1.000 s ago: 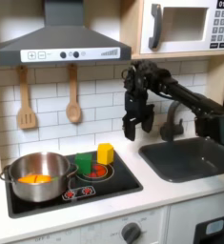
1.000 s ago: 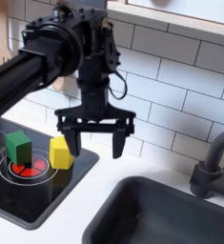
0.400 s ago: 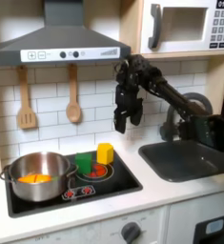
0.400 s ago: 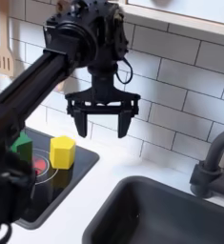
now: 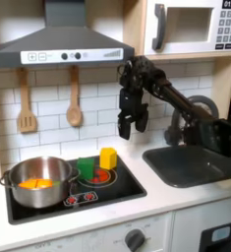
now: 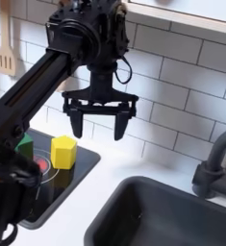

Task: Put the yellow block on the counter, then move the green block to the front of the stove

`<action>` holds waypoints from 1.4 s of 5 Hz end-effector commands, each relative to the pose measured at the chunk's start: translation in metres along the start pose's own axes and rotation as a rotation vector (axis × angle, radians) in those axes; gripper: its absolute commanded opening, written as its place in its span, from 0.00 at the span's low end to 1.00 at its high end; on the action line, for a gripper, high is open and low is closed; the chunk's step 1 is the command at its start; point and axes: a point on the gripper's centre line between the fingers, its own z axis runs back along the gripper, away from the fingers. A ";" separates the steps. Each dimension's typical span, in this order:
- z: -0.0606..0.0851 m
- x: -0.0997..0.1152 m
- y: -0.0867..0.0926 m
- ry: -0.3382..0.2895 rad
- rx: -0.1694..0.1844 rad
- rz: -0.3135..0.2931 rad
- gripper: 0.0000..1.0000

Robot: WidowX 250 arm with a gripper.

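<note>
Gripper (image 6: pixel 100 120) hangs in the air with jaws spread wide and nothing between them, above and just right of the yellow block (image 6: pixel 62 151) in the second exterior view. In the first exterior view the gripper (image 5: pixel 131 124) sits high against the tiled wall, above and right of the blocks.

Yellow block (image 5: pixel 108 157) stands on the stove (image 5: pixel 112 189), at its far right part, touching or just beside the green block (image 5: pixel 87 168) to its left in the first exterior view. In the second exterior view the green block (image 6: pixel 24 147) is partly hidden behind the arm. Neither block has been lifted.

The counter (image 5: pixel 161 202) lies bare between stove and sink (image 5: pixel 194 162), a likely set-down place. A pot (image 5: pixel 38 181) holding orange food occupies the stove's left half.

Judgement: first step not yet done. The wide, raised stance suits a descent onto the yellow block; the close neighbour leaves little room for the left finger.
</note>
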 end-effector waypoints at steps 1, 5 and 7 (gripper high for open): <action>0.005 -0.006 0.023 0.009 0.015 0.009 1.00; 0.022 -0.027 0.044 -0.002 -0.022 -0.033 1.00; 0.010 -0.005 0.046 -0.031 -0.009 0.039 1.00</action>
